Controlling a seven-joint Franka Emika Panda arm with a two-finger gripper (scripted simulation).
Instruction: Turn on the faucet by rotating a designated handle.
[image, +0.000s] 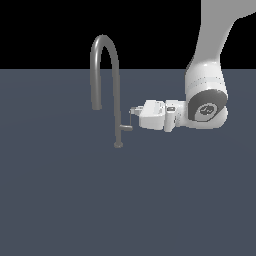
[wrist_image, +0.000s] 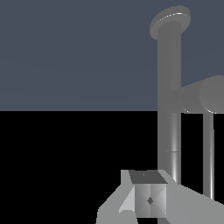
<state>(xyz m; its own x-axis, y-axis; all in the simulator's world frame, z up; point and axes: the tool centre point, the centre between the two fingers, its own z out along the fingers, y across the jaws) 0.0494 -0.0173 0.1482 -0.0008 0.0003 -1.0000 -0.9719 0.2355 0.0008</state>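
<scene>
The faucet (image: 118, 85) is a tall grey arched pipe standing on a small round base on the dark floor. Its handle (image: 127, 128) is a short stub low on the stem, pointing toward the exterior view's right, with a thin upright rod (image: 131, 119) at its tip. My gripper (image: 133, 111) lies level, pointing at the stem from the exterior view's right, with its fingertips at the top of the rod. In the wrist view the stem (wrist_image: 169, 122), the handle stub (wrist_image: 204, 95) and the rod (wrist_image: 208, 153) stand beside my gripper (wrist_image: 149, 200). The jaws are shut with nothing between them. Whether they touch the rod is unclear.
The flat dark blue-grey floor (image: 60, 200) stretches all around the faucet. My white arm (image: 205, 95) comes down from the upper part of the exterior view's right. The spout's open end (image: 96, 106) hangs on the far side of the stem from my gripper.
</scene>
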